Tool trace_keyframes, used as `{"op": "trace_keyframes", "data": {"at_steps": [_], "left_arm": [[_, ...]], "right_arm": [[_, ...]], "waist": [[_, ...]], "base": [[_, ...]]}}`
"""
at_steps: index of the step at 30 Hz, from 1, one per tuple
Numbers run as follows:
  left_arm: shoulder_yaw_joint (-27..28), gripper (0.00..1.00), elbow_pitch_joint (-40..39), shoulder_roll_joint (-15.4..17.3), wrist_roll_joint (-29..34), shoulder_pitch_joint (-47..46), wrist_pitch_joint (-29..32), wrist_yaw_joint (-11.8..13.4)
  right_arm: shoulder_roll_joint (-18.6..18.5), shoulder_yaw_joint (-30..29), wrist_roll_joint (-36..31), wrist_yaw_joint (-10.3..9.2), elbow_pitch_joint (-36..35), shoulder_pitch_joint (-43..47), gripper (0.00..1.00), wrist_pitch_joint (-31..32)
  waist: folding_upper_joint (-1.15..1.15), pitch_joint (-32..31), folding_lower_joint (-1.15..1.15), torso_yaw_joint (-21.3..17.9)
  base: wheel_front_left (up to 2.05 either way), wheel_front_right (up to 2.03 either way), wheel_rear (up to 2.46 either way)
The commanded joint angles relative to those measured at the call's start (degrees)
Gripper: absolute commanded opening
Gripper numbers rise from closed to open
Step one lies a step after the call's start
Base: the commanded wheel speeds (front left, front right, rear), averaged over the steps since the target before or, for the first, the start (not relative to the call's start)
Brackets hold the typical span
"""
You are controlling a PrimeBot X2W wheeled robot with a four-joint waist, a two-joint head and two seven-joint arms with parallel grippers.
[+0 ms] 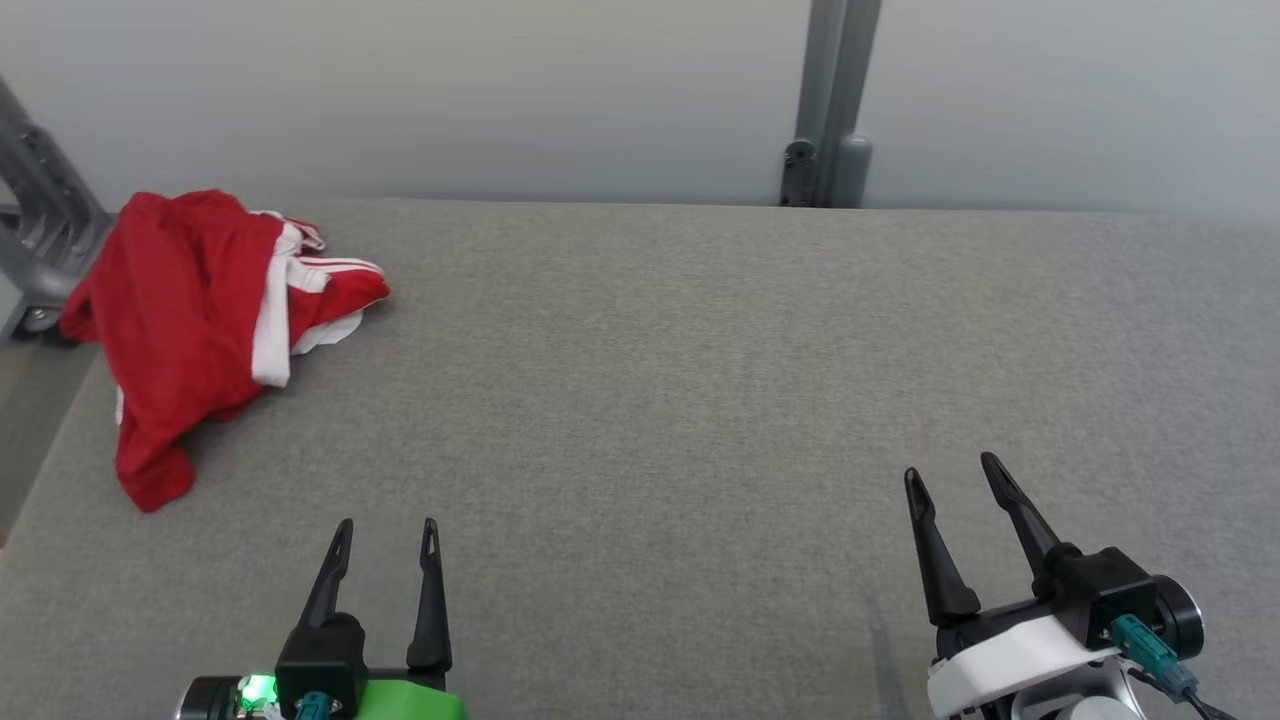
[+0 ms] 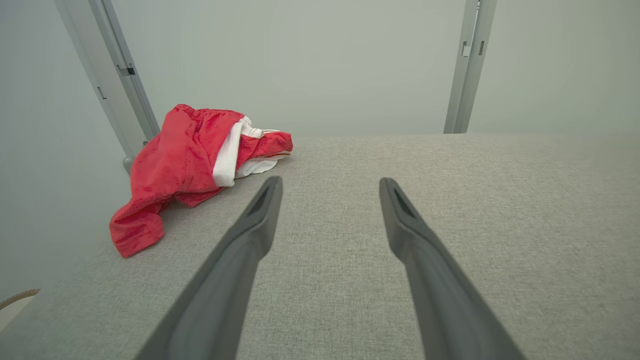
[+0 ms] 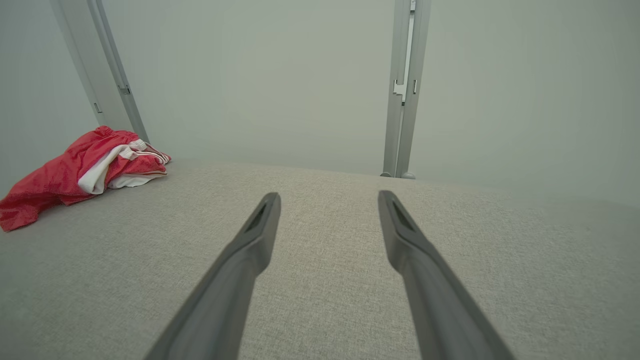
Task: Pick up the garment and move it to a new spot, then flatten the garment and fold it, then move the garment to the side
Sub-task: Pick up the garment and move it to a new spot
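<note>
The garment (image 1: 190, 320) is a crumpled red piece with white stripes, heaped at the far left corner of the grey fabric table (image 1: 650, 400); one red end trails toward the left edge. It also lies at the upper left in the left wrist view (image 2: 185, 170) and at the far left in the right wrist view (image 3: 75, 172). My left gripper (image 1: 388, 528) hovers open near the front edge, well short of the garment and to its right. My right gripper (image 1: 950, 472) stands open at the front right, far from the cloth. Nothing sits between either pair of fingers.
A grey metal post (image 1: 830, 100) rises behind the table's far edge against a pale wall. A slanted grey frame leg (image 1: 40, 210) stands just behind the garment at the left corner. The table's left edge (image 1: 40, 460) drops off beside the garment.
</note>
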Motion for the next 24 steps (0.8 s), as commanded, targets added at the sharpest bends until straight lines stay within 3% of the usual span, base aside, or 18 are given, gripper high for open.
{"op": "trace_keyframes", "data": {"at_steps": [1,12,24], "left_arm": [[0.3,1.0,-0.2,0.5,0.4,-0.6,-0.1,0.3],[1.9,1.0,-1.2,0.6,-0.4,0.8,-0.1,0.6],[2.7,1.0,-2.8,0.3,-1.5,1.9,-0.1,1.4]], "right_arm": [[-0.2,-0.1,0.0,0.0,-0.3,0.4,1.0,-0.2],[-0.2,2.9,0.3,0.0,-0.2,-0.8,1.0,-0.2],[-0.2,5.5,-0.7,0.0,1.2,-2.3,1.0,-0.2]], "waist": [[0.0,0.1,0.0,6.9],[0.0,0.1,0.0,21.1],[0.0,1.1,0.0,21.9]], "base": [[0.0,0.0,0.0],[0.0,0.0,0.0],[0.0,0.0,0.0]]}}
